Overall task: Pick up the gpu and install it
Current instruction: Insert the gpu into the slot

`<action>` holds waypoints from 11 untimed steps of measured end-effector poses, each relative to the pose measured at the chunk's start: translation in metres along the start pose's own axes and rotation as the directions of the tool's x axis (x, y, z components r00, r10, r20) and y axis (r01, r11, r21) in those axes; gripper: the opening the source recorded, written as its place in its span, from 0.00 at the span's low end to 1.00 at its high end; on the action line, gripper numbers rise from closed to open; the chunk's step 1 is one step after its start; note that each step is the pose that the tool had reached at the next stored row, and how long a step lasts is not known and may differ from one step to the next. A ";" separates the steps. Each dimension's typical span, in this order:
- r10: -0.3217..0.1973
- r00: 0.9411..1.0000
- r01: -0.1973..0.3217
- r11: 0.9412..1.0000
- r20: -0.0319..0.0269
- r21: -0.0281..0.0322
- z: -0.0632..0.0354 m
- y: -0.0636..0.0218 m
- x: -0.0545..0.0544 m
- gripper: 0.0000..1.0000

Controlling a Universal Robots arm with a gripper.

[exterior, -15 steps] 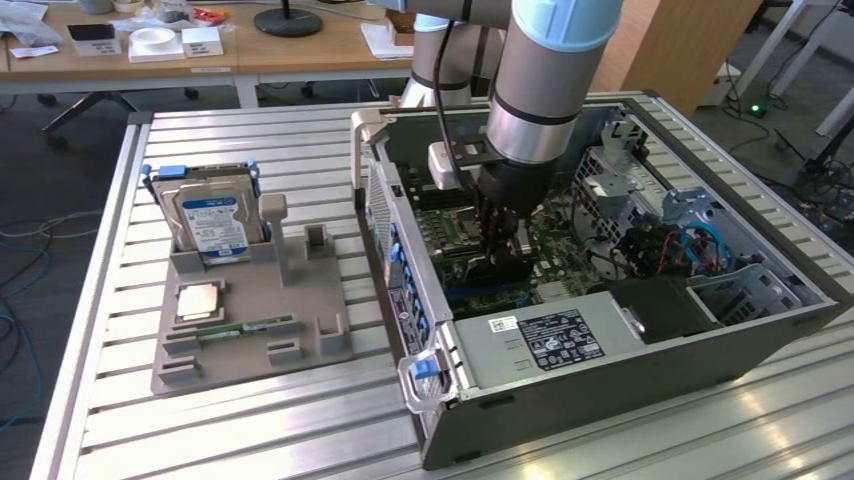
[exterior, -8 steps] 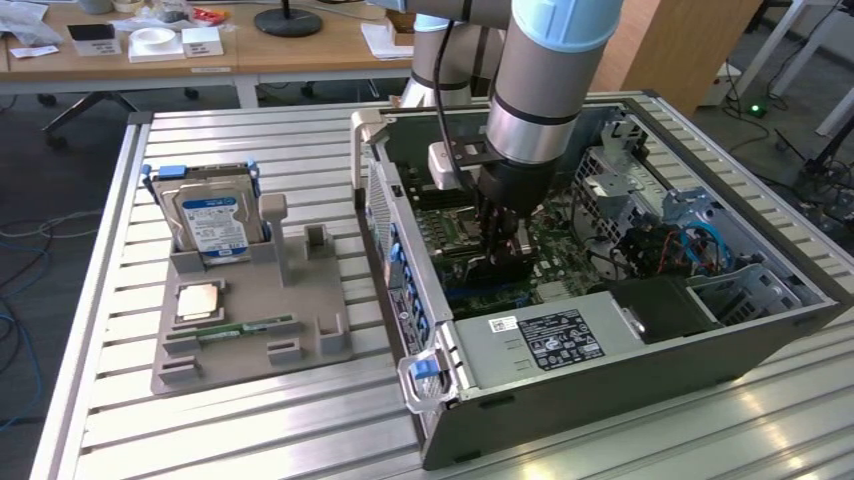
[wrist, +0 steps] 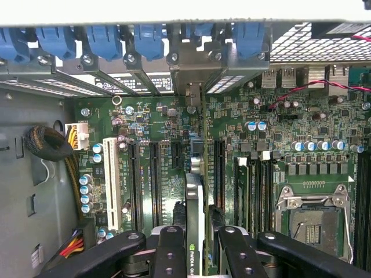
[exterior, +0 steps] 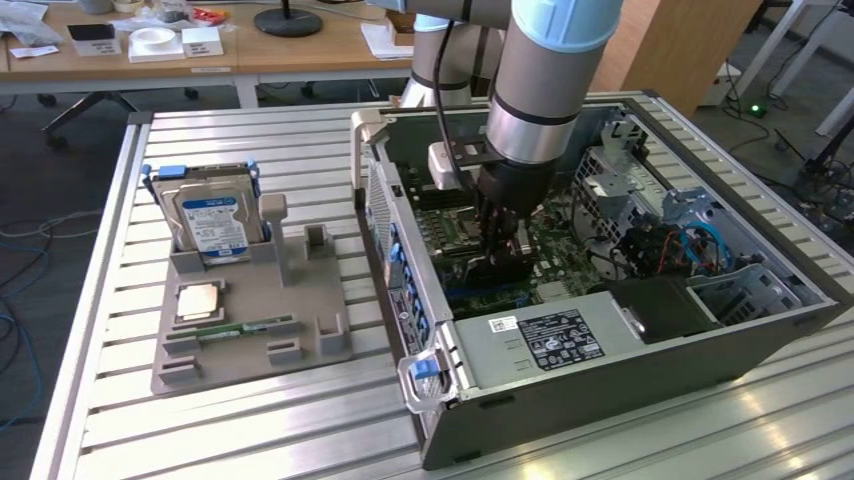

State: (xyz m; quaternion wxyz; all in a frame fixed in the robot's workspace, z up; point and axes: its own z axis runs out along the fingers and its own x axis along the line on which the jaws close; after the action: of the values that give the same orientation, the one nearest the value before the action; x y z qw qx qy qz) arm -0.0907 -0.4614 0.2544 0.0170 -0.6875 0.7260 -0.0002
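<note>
Arm: reaches down into the open computer case (exterior: 601, 350) lying on the slatted table (exterior: 240, 420).
Claw (wrist: 195, 246): clenched on the gpu (wrist: 195, 231), one black finger (wrist: 169, 252) on each flat side of the card.
Gpu: held on edge, thin, between the fingers; in the wrist view its edge runs up toward the metal bracket slots at the case's rear wall. It sits just above the motherboard (wrist: 261, 174), in line with the long black slots (wrist: 155, 174); whether it is seated in one I cannot tell.
Motherboard: green, on the floor of the case; empty CPU socket (wrist: 310, 223) with its metal frame near the claw; white slot (wrist: 110, 182) beside the black ones.
Blue clips (wrist: 145, 40): a row along the case's rear wall, above the bracket slots.
Case position: toward the table's side at the exterior view's right.
Grey holder (exterior: 247, 320): on the table toward the exterior view's left, well apart from the claw.
Hard drive (exterior: 214, 225): upright at the holder's far end.
Memory stick (exterior: 260, 327): on its long edge in the holder, nearer the table's front edge.
</note>
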 end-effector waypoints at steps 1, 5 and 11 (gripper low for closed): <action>0.000 1.000 0.000 1.000 0.001 0.001 0.0008 0.0003 0.000 0.26; 0.000 1.000 0.000 1.000 0.001 0.000 0.0004 0.0004 0.000 0.26; 0.000 1.000 0.000 1.000 0.000 0.000 0.0003 0.0004 0.000 0.26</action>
State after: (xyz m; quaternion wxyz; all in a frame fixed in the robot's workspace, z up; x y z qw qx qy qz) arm -0.0910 -0.4614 0.2540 0.0172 -0.6875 0.7260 0.0000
